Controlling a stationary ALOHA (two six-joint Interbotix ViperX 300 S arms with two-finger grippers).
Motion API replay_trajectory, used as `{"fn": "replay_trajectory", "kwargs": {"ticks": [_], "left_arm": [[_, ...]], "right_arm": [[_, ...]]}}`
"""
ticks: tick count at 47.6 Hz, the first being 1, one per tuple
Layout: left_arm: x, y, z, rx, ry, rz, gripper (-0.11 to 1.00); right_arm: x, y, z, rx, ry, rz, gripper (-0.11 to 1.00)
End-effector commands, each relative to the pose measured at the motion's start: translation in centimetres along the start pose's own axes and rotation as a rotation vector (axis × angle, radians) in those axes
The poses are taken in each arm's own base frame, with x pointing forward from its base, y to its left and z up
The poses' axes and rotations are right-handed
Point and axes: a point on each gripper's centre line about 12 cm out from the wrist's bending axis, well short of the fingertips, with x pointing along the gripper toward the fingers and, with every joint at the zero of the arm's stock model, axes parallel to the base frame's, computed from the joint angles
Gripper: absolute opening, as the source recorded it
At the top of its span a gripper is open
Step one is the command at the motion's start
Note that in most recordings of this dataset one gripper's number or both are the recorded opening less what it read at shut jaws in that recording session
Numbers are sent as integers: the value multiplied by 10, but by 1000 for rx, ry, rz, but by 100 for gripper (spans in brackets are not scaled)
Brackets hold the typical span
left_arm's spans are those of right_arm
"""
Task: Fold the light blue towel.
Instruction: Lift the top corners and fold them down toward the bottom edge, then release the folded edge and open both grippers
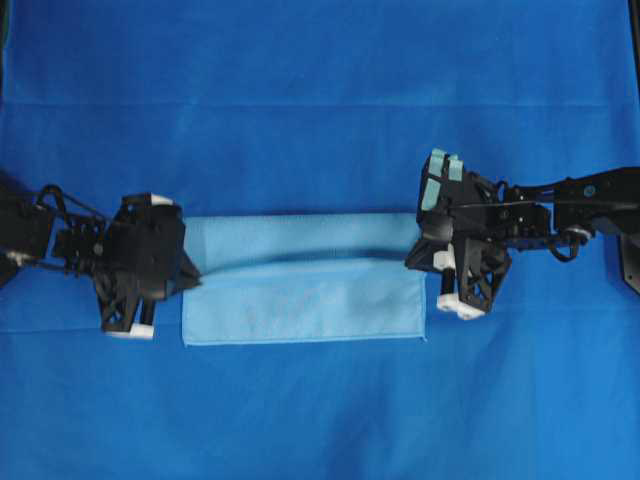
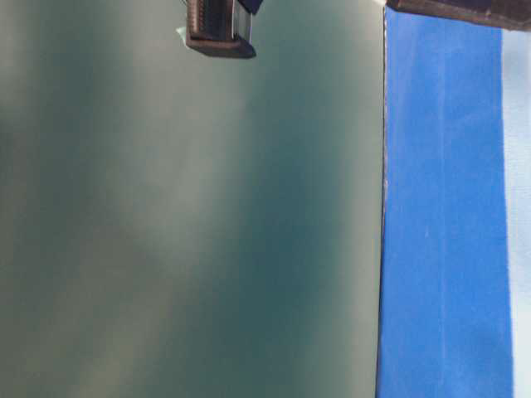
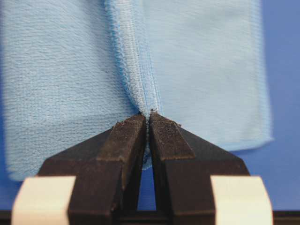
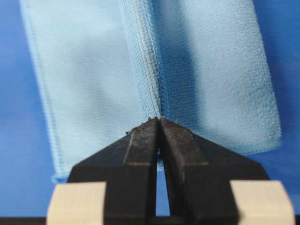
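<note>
The light blue towel lies in the middle of the table, folded into a wide strip, with its upper layer raised along a ridge between the two grippers. My left gripper is shut on the towel's hem at its left end; the left wrist view shows the hem pinched between the fingertips. My right gripper is shut on the hem at the right end; the right wrist view shows the hem running up from the closed tips.
The deep blue table covering spreads under everything. The table-level view shows a grey-green wall, a dark part at the top and a strip of the blue covering.
</note>
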Motion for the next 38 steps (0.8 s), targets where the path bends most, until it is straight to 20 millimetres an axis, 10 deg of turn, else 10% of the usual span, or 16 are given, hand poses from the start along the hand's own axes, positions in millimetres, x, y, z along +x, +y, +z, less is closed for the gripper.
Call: {"fn": "replay_trajectory", "kwargs": {"ticks": [1, 38], "left_arm": [[1, -11, 6, 9, -15, -25, 3], [8, -32, 15, 37, -18, -67, 3]], "right_arm": [[-4, 13, 4, -3, -35, 32, 3], [4, 34, -1, 22, -42, 73, 3]]}}
